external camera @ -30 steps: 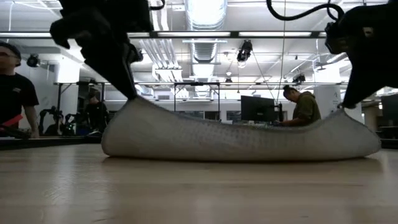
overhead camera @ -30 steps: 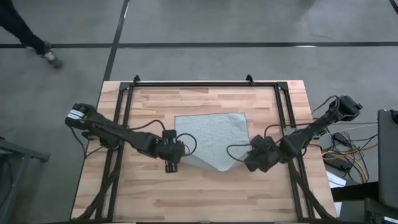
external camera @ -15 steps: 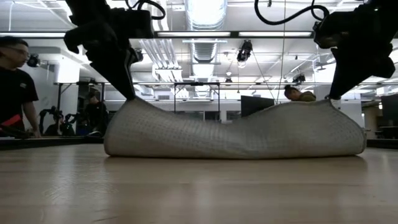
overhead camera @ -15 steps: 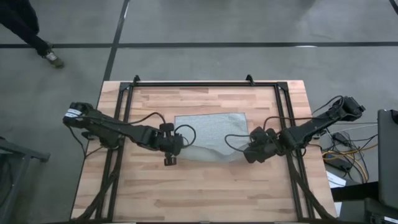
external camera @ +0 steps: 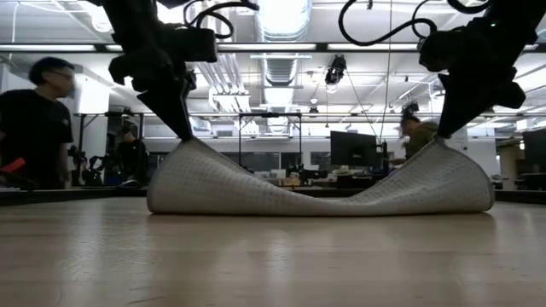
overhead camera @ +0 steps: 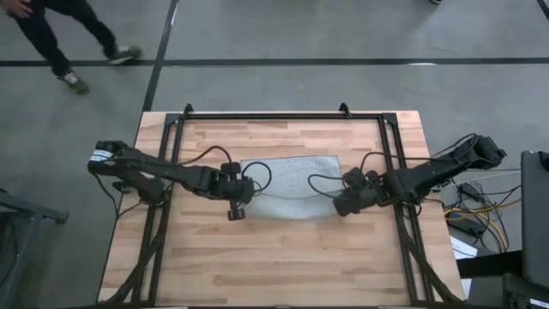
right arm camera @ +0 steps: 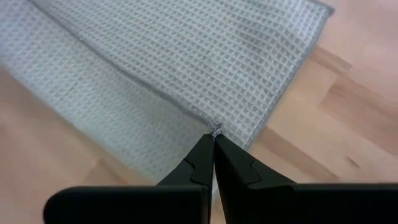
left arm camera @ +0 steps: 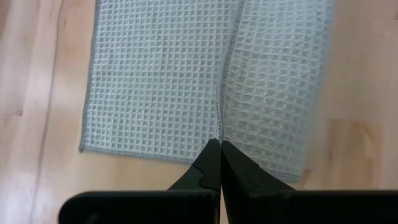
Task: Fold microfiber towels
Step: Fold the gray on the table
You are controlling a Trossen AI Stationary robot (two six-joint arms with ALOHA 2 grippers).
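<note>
From where I stand, the left end effector (overhead camera: 243,190) has its two fingers pressed tightly together on a hemmed edge of the microfiber towel (overhead camera: 292,184), pinching a corner and holding it up off the wooden surface (overhead camera: 274,257). In its wrist view the left end effector (left arm camera: 219,146) meets the hem right at the fingertips, and the waffle-textured cloth (left arm camera: 205,74) spreads away in front of them, one layer lying flat and another draped over it. The right end effector (overhead camera: 340,199) is likewise clamped shut on the towel's opposite corner; its wrist view shows the fingertips (right arm camera: 213,138) nipping the stitched edge, with the cloth (right arm camera: 186,56) stretching out ahead of them over the wood. From the low view, the left end effector (external camera: 186,135) and the right end effector (external camera: 441,135) each lift a peak of the towel (external camera: 316,188), which sags between them into a shallow dip and rests on the surface below both. So the towel hangs between and beneath the two end effectors, its far part lying flat beyond them. A person (external camera: 38,128) in dark clothes stands in the room behind.
</note>
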